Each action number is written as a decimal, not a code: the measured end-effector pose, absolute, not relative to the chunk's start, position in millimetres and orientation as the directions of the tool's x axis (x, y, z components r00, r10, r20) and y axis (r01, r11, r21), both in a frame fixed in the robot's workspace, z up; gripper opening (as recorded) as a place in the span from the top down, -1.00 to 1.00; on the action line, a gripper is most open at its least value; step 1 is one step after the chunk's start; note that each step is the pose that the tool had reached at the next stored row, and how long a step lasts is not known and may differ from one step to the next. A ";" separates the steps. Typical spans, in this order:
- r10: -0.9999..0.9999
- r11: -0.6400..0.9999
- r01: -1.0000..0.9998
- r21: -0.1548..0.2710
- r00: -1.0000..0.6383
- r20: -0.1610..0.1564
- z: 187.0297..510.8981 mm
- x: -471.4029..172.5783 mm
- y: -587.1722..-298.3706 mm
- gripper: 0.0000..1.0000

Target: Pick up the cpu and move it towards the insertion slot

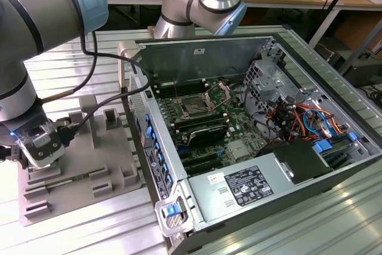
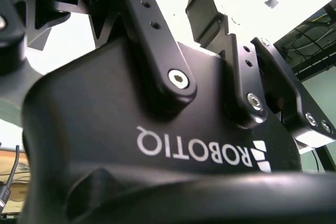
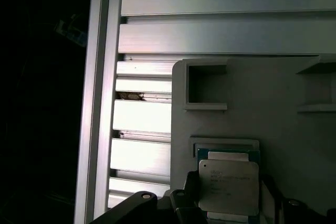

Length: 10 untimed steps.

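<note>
Over the grey tray (image 1: 89, 165), at the exterior view's left, the gripper (image 3: 229, 199) hung low, well apart from the insertion slot (image 1: 194, 109) in the open case (image 1: 203, 58). First wrist view: cpu (image 3: 229, 182) seen against the tray, near edge cut off, dark gripper parts close either side. Possibly touching; couldn't tell if it was clamped.

Upside-down white lettering in the second wrist view on the black housing (image 2: 79, 108); power supply (image 1: 209, 204) label (image 1: 248, 184) and cpu (image 3: 229, 186) print, too small to read.
</note>
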<state>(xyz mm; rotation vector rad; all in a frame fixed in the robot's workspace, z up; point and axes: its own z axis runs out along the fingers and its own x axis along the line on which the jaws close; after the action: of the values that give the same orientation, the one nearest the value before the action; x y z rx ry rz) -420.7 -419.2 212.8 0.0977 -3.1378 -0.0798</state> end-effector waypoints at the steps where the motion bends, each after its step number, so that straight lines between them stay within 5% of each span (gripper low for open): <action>1: -0.062 0.997 -0.062 0.051 -0.998 0.000 213.1 -420.7 -419.2 -0.09; 10: -0.062 0.997 -0.062 0.051 -0.998 0.000 217.7 -420.7 -419.2 -0.09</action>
<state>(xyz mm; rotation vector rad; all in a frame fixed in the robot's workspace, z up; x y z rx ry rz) -420.7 -419.2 217.7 0.0977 -3.1377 -0.0797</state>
